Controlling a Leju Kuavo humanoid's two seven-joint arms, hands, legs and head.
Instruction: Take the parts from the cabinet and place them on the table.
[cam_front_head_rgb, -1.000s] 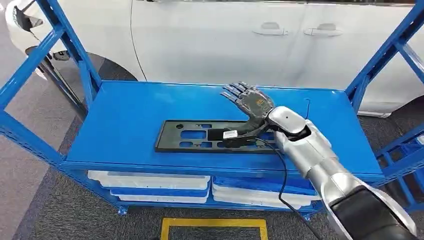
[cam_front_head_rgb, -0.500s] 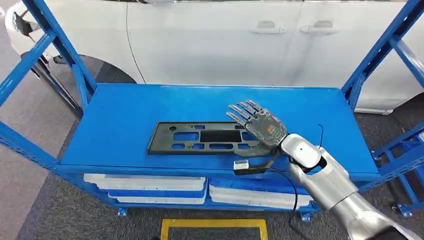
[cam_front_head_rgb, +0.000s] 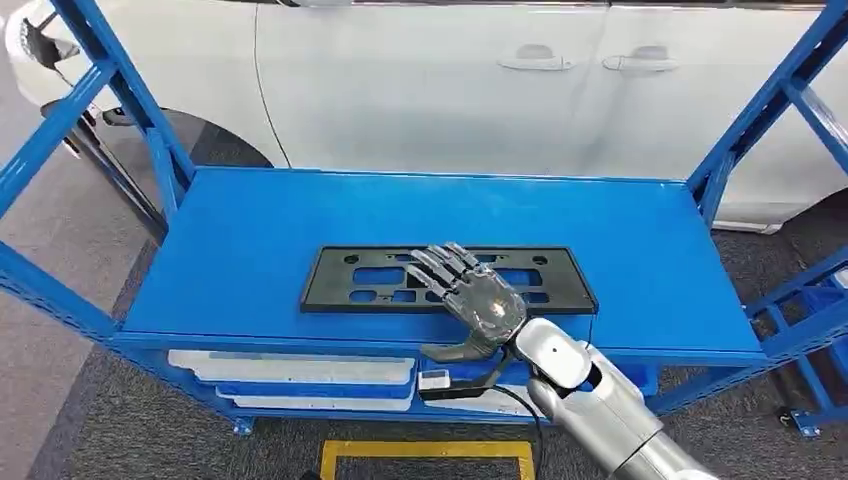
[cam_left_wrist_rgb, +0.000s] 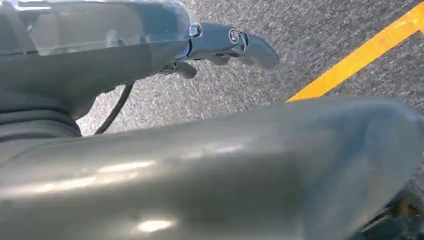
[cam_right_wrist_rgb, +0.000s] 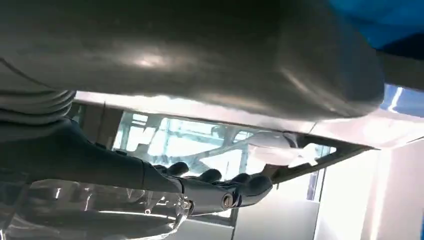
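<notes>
Right hand hovers low over the front edge of the blue shelf, fingers spread, holding nothing. The black plate part lies flat mid-shelf, partly under those fingers. Looks like the reach-to-grasp step: next, thumb under the near edge, fingers on top. The left hand hangs over the floor, apparently empty.
</notes>
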